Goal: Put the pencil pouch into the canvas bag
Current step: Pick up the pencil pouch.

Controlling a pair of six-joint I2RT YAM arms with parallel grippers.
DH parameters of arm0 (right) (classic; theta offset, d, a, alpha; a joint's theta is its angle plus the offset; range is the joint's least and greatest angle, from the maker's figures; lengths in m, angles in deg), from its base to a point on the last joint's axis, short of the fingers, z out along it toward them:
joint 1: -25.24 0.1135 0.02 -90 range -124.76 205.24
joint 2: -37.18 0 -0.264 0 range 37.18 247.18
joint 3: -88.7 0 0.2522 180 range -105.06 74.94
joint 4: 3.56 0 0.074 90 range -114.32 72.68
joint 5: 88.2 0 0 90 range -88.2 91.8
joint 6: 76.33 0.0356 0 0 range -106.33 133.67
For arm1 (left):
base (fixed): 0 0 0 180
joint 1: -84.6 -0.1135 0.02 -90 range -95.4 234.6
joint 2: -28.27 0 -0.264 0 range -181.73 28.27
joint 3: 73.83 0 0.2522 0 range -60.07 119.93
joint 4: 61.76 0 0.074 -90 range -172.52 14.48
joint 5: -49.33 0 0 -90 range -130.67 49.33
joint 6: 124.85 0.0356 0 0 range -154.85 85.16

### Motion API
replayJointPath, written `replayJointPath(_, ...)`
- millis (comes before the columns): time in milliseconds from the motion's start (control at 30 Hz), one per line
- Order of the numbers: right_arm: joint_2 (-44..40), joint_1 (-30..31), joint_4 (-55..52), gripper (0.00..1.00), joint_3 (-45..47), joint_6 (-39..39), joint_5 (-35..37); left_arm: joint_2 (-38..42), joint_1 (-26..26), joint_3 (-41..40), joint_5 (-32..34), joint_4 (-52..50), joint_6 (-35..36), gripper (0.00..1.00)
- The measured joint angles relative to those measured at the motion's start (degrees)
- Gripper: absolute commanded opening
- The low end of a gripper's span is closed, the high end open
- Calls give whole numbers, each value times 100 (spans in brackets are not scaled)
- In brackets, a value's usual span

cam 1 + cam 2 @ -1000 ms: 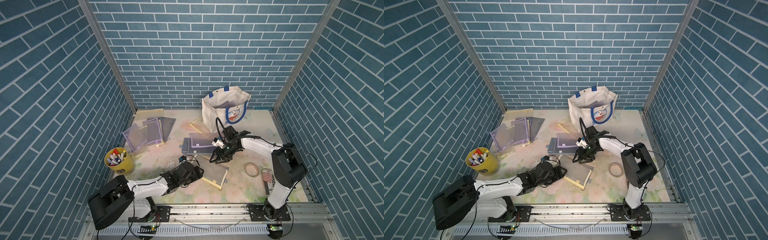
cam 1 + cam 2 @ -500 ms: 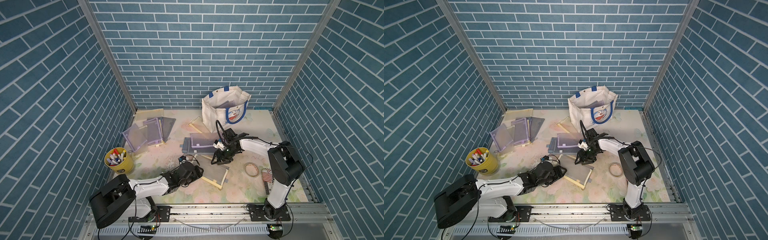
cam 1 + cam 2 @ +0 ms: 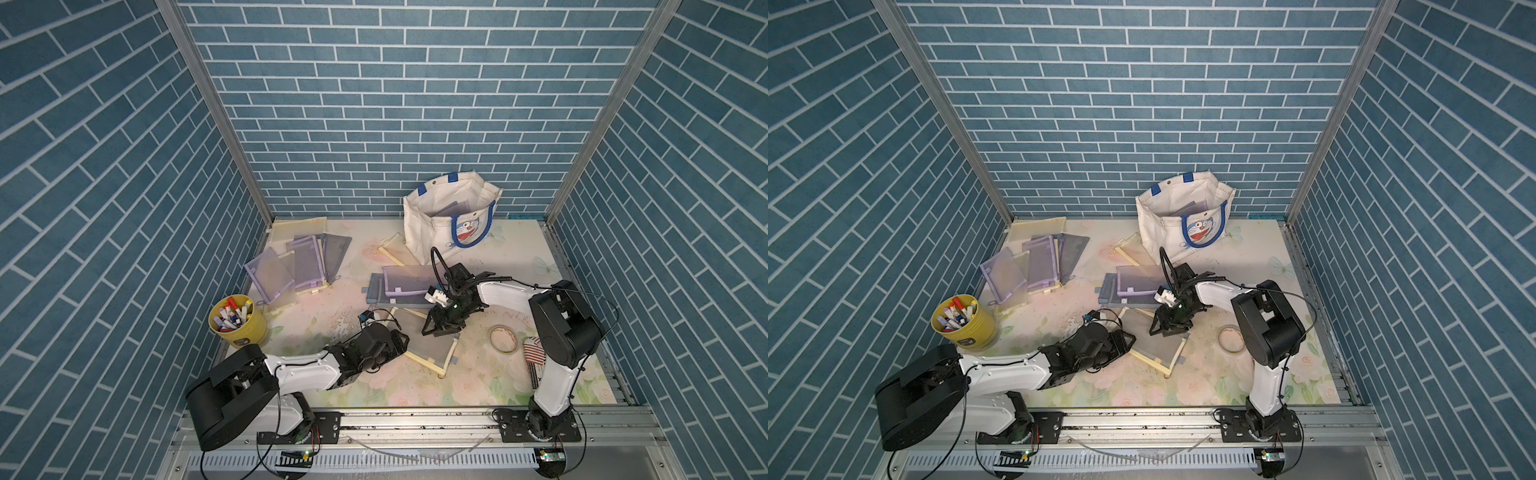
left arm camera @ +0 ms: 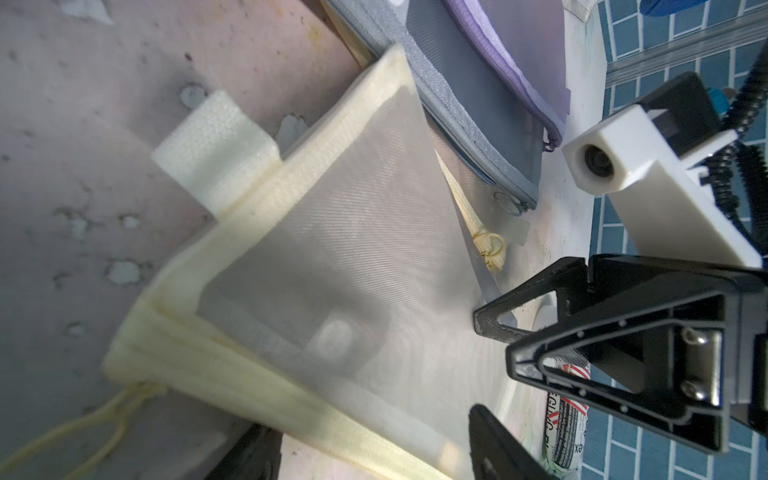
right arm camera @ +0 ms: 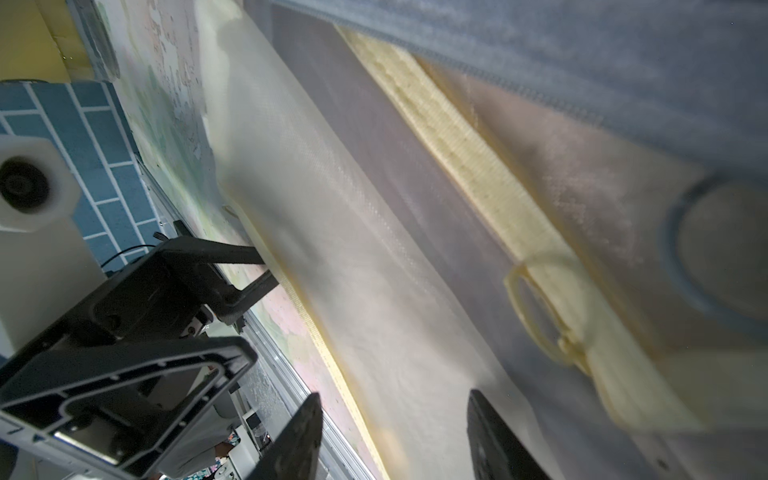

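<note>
The pencil pouch (image 3: 432, 347) is a flat mesh pouch with cream edging, lying mid-table in both top views. My left gripper (image 3: 403, 336) sits low at its near-left edge. In the left wrist view the gripper (image 4: 370, 457) is open, its jaws straddling the cream hem of the pouch (image 4: 332, 257). My right gripper (image 3: 442, 330) points down at the pouch's far side and is open (image 5: 395, 440), with mesh (image 5: 374, 249) between its fingers. The canvas bag (image 3: 436, 224) stands upright at the back, mouth open, a grey pouch inside.
A grey and a purple pouch (image 3: 399, 282) lie just beyond the pencil pouch's far edge. More pouches (image 3: 299, 266) are heaped at back left and a cream one (image 3: 392, 249) lies beside the bag. A yellow cup of markers (image 3: 237, 322) stands left; a tape roll (image 3: 503, 337) lies right.
The right arm's elbow has shifted a little to the left, with its gripper staying over the pouch. The left gripper has hardly moved and its jaws have narrowed slightly.
</note>
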Motion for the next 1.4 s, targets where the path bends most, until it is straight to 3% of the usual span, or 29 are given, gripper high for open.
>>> replayJointPath(900, -17, -278, -306, 55, -164, -400, 411, -85, 11, -28, 20, 195, -15, 71)
replayJointPath(1200, 76, -221, -35, 50, -162, -376, -199, -188, 11, -28, 15, 358, -15, 71)
replayJointPath(1400, 273, -118, 184, 42, -162, -282, -570, -380, 11, -4, -15, 640, -7, 70)
